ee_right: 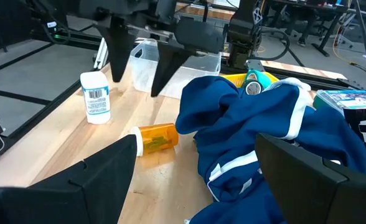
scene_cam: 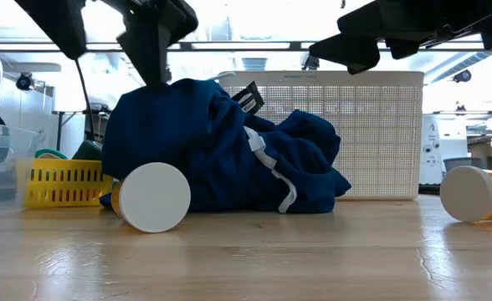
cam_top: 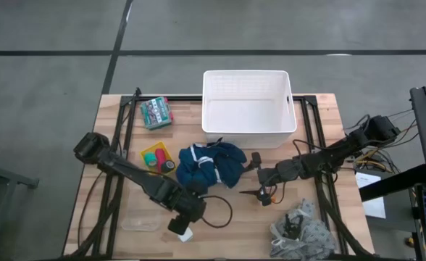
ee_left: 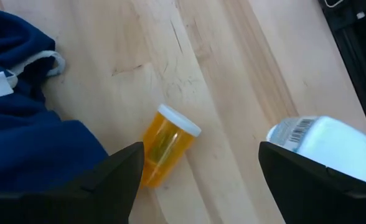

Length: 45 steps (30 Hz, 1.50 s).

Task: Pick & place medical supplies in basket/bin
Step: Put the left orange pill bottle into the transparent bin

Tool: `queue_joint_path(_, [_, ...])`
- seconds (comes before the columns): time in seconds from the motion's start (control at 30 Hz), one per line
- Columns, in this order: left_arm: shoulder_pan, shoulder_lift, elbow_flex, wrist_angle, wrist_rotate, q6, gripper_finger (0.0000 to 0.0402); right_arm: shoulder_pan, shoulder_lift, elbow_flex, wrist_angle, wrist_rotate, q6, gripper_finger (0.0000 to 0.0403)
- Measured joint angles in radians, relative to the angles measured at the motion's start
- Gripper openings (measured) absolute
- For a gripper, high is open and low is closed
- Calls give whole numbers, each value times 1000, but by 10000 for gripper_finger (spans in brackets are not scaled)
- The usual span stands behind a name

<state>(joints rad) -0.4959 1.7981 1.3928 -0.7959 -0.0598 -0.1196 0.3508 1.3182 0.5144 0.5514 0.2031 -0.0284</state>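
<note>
Left gripper [ee_right: 142,62] hangs open, fingers pointing down over the orange pill bottle [ee_left: 163,146]; right gripper [cam_top: 251,193] hovers open beside the blue garment [cam_top: 211,165].

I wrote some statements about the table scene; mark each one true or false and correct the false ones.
1. The large white slotted plastic tub holds the dark blue garment. False: the garment lies on the wooden table, in front of the tub.
2. The small orange pill bottle lies on its side. True.
3. The left pincer is shut on that bottle. False: it is open, holding nothing.
4. The right pincer is open. True.
</note>
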Motion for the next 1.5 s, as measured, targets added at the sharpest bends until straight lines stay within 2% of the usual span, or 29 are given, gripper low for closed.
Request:
queue_joint_path(0.27, [-19,-1,-9,40,-39,-88,317,0,0,0,0,0,-1,325])
queue_joint_path(1.0, [4,-1,-301,436,-60,-4,318,0,0,0,0,0,-1,325])
queue_joint_path(1.5, [79,-1,-389,506,-45,19,313,0,0,0,0,0,0,325])
